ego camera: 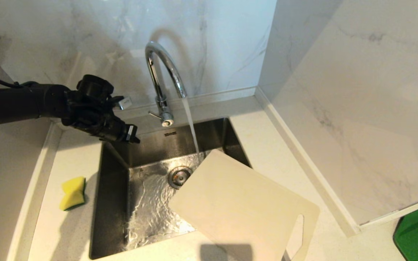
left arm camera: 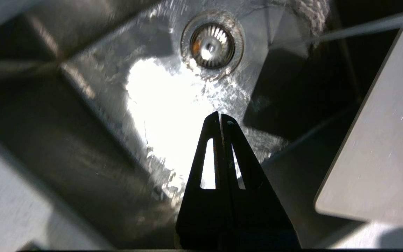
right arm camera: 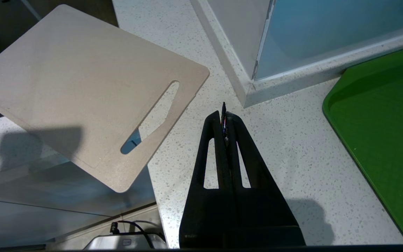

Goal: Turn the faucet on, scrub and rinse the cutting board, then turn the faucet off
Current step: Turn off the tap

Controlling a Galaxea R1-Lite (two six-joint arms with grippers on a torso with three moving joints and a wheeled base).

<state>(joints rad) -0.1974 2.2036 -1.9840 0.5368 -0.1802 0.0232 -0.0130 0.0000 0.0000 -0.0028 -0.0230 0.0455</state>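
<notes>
The sink has water running in it. The cutting board leans on its right rim, far from the left gripper, whose fingers are pressed together. The faucet beside it is on. Next comes turning the faucet off, so it probably needs the handle.

We see bright, even light in the head view, a blown-out white glare on the wet sink floor beside the drain, motion blur along the sink's walls, and soft shadows under the cutting board.
</notes>
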